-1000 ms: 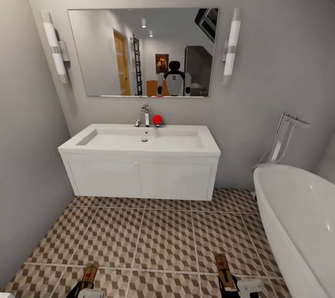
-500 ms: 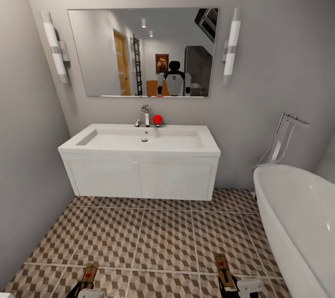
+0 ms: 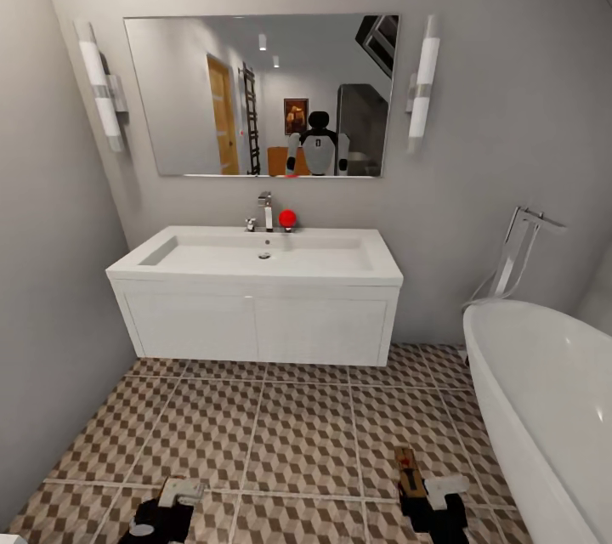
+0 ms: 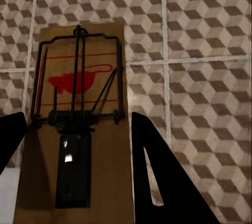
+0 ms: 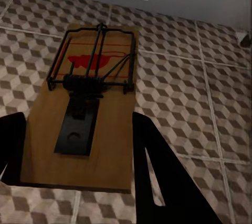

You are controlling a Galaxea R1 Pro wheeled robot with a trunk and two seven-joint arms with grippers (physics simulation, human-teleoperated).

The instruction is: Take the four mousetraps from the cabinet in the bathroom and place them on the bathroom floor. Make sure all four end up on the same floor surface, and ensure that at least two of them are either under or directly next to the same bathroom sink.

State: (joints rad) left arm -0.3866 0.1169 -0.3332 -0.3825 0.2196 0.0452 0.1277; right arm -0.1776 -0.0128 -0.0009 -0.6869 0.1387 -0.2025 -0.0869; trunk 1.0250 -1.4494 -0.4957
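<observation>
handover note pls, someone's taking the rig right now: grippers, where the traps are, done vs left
Left gripper: shut on a mousetrap, held over the bathroom floor.
Right gripper: shut on a second mousetrap, also over the tiles.
Robot faces the white sink vanity, a little way back from it.
Done: two traps fetched and brought here.
Left: set both down under or beside this sink. The pictures do not show the other two traps or the cabinet; check on them.

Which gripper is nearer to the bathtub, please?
The right gripper: it is just beside the bathtub, holding a mousetrap. The left gripper is far across the bathroom floor.
</observation>
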